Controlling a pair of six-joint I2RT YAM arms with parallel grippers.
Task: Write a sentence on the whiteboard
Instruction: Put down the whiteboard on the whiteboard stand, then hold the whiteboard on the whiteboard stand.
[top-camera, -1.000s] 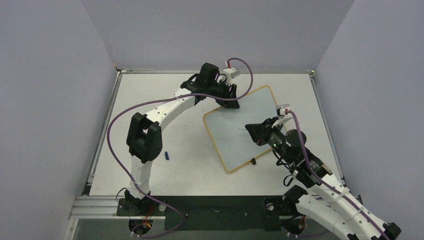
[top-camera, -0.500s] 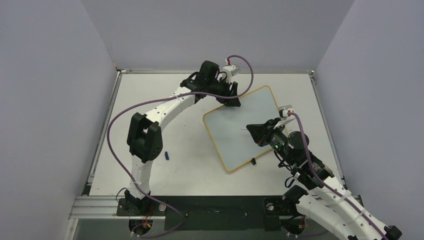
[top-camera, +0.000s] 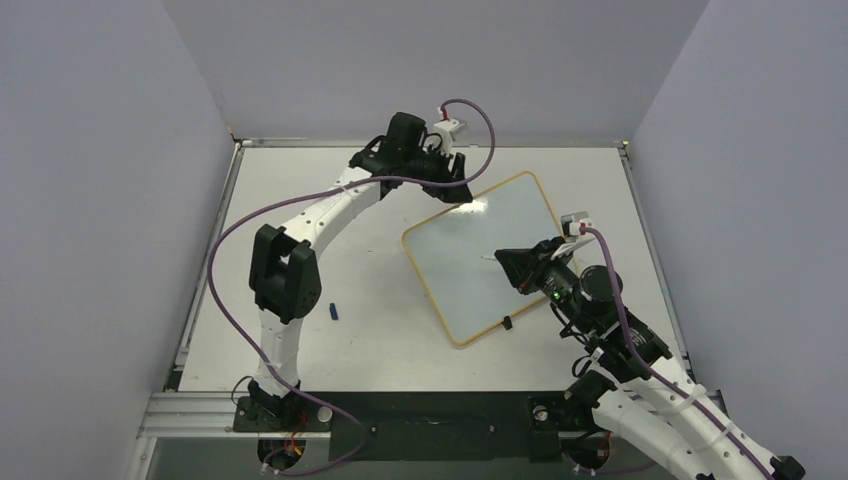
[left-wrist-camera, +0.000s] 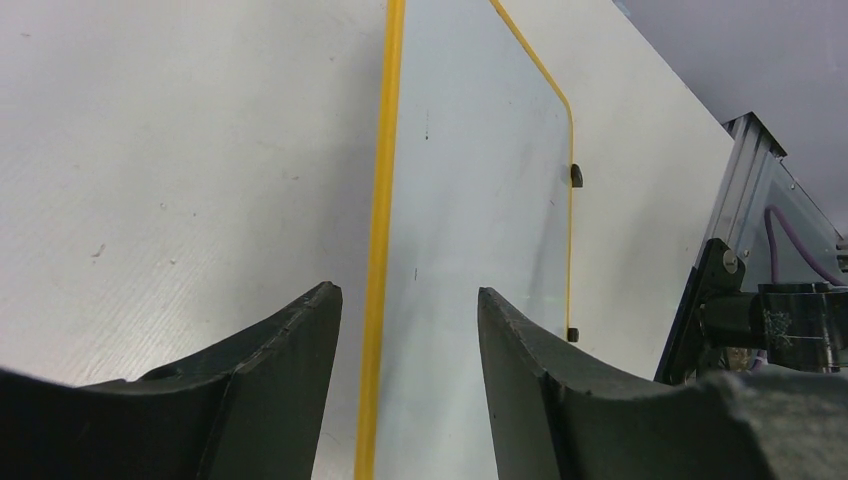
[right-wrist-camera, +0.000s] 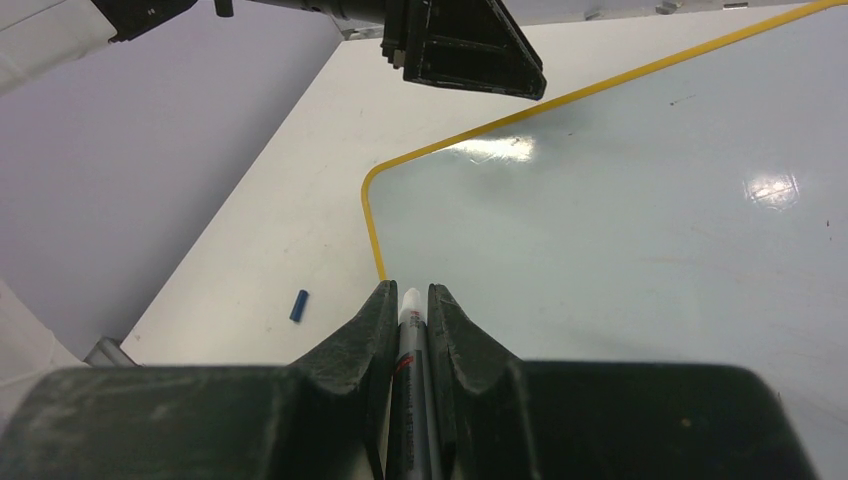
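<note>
while the right gripper (right-wrist-camera: 408, 292) pinches a marker (right-wrist-camera: 411, 335) tight over the whiteboard (top-camera: 478, 258) lying flat on the table (top-camera: 330, 225), the left gripper (top-camera: 456, 191) hangs spread wide over its yellow far-left edge.

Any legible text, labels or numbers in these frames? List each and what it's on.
No text here can be read.
whiteboard: blank, no writing on it yet.
marker in the right gripper: reddish print on the barrel, too small and blurred to read.
</note>
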